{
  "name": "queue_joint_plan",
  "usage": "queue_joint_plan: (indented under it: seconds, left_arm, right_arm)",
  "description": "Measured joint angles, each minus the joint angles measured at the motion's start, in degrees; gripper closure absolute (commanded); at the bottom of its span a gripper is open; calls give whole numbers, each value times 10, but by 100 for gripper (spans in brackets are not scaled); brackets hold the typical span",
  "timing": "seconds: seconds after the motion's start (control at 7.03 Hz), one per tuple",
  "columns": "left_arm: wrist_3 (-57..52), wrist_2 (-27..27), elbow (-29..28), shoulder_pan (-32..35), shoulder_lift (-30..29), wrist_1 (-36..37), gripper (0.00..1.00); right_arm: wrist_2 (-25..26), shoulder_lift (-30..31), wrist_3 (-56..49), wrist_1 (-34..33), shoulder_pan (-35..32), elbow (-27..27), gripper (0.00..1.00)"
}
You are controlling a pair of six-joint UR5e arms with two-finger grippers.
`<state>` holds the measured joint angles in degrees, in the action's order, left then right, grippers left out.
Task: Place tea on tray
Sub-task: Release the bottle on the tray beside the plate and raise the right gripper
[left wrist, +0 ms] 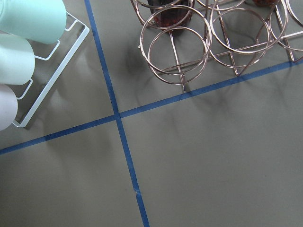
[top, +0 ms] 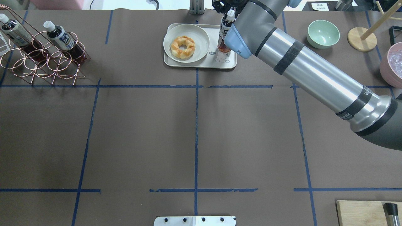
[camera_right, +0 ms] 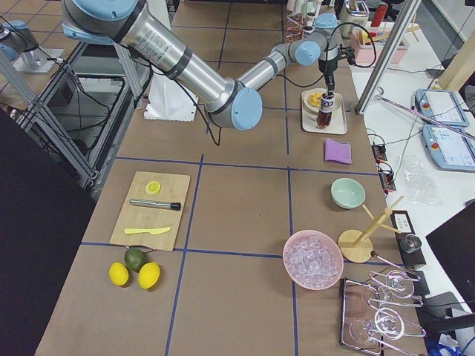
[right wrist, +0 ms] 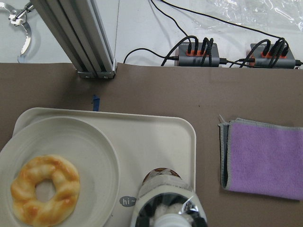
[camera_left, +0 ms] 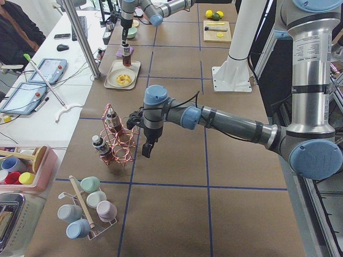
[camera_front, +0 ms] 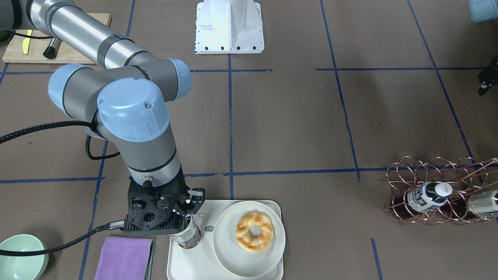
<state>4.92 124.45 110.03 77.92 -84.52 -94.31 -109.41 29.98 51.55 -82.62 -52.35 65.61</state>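
Your right hand (camera_front: 186, 218) is pinching the tea (camera_front: 189, 234) near its top, a finger pressed on either side of the bottle. The tea hangs straight below the hand, close to upright, cap up between the fingers. Its dark base is over the bare end of the tray (camera_front: 186, 268), beside the little bear drawing (top: 222, 57). You cannot tell from these views whether the base rests on the tray or sits just above it. The round plate (camera_front: 233, 261) with the doughnut (camera_front: 255, 231) fills the tray's other end, just beside the tea and not touching it. A purple cloth (camera_front: 122, 256) lies on the bench next to the tray, on the hand's side.

Your left hand (camera_left: 147, 150) hovers over the bench near the copper wire rack (camera_front: 435, 171), well apart from the tray. It is spread wide. Two like bottles (camera_front: 426, 196) lie in that rack.
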Motion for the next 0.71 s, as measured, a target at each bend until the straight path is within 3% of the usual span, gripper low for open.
queue_joint_plan:
  seconds: [0.43,0.71]
  left_arm:
    - [1,0,0,0,0,0,0]
    - [1,0,0,0,0,0,0]
  right_arm:
    - [1,2,3,16,0,-9,4]
    - [1,2,4,21,0,-12,0]
